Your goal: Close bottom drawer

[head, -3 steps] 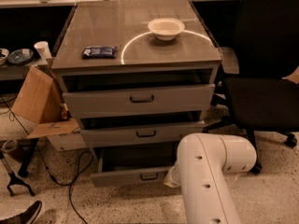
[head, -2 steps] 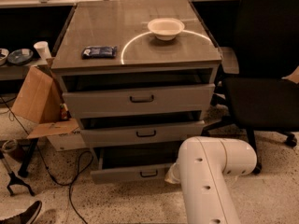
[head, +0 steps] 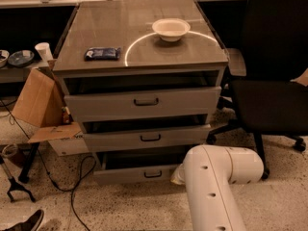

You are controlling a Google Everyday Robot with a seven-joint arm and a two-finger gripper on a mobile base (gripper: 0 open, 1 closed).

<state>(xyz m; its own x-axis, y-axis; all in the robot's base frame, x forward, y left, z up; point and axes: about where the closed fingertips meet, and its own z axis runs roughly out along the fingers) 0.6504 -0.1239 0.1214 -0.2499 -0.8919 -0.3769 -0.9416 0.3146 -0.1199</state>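
The bottom drawer is the lowest of three grey drawers in the cabinet. It has a small black bar handle and stands partly open, with a dark gap above its front. My white arm comes in from the lower right and bends toward the drawer. My gripper sits at the right end of the drawer front, mostly hidden behind the arm. The top drawer and middle drawer above are also pulled out a little.
A white bowl and a dark blue packet lie on the cabinet top. A black office chair stands close on the right. A cardboard box, cables and a stand's feet are on the left floor.
The bottom drawer's front has slid back toward the cabinet, leaving a narrower gap. My arm has pushed in with it. The upper drawers have not moved.
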